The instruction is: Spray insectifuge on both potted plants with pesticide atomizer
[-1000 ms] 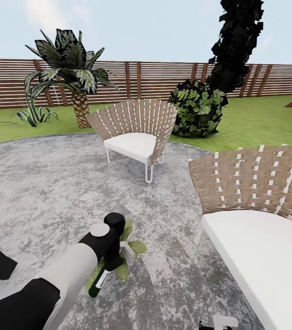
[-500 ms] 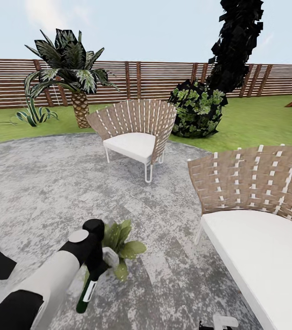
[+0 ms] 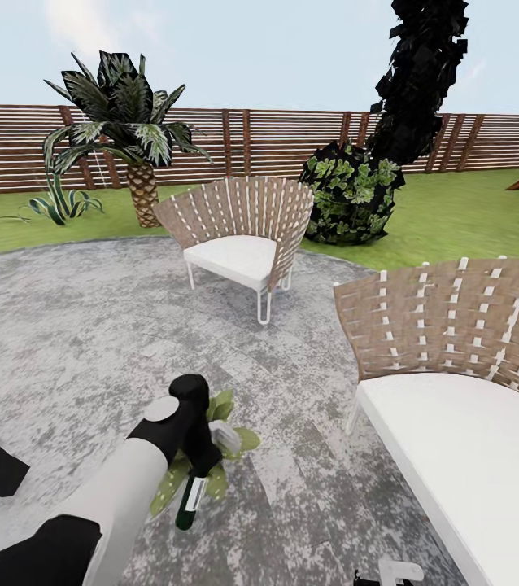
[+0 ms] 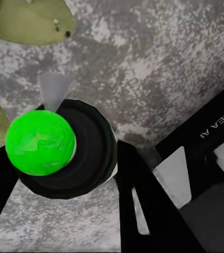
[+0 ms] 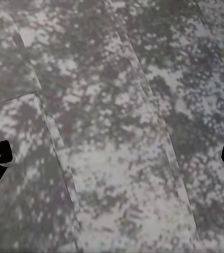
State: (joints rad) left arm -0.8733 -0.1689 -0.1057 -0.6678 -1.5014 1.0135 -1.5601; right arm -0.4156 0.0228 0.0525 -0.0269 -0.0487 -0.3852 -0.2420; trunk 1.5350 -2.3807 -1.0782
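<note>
Head view: the left gripper (image 3: 198,456) grips the spray bottle (image 3: 191,498) over a potted plant (image 3: 225,443) on the speckled grey patio (image 3: 72,325); fence (image 3: 276,138) and lawn (image 3: 447,212) behind.

Left wrist view: fingers (image 4: 138,195) clamp the bottle (image 4: 64,147).

Right wrist view: the right gripper (image 5: 112,158) spread wide above the patio (image 5: 112,105).

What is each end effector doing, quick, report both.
Left end effector: shut on the atomizer, above a potted plant.
Right end effector: open, holding nothing, over the patio.

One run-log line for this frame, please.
left gripper: shut on pesticide atomizer | over potted plant on patio | right gripper: open, idle
</note>
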